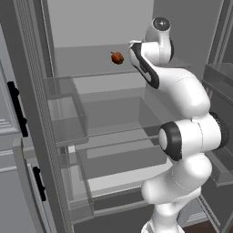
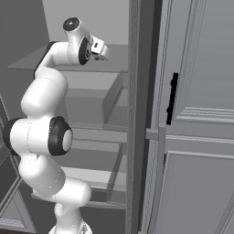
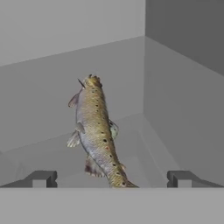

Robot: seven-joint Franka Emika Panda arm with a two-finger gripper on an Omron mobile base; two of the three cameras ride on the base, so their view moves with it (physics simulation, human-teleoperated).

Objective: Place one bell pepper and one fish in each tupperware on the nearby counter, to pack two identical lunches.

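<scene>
A tan-yellow spotted fish (image 3: 96, 131) lies on a grey fridge shelf (image 3: 39, 100), its tail pointing back toward me. My gripper (image 3: 111, 179) stands open, one fingertip well off to each side of the tail, touching nothing. From the right base view, the gripper (image 2: 103, 51) is up at the top shelf inside the open fridge. A dark red bell pepper (image 1: 117, 57) with a brownish top sits on that same shelf, left of my arm. The tupperware and the counter are out of view.
Clear fridge drawers (image 1: 68, 113) and lower glass shelves (image 1: 123, 136) sit below the arm. The fridge's side wall (image 3: 183, 109) rises close on the fish's right. Grey cabinet doors with black handles (image 2: 172, 98) flank the fridge.
</scene>
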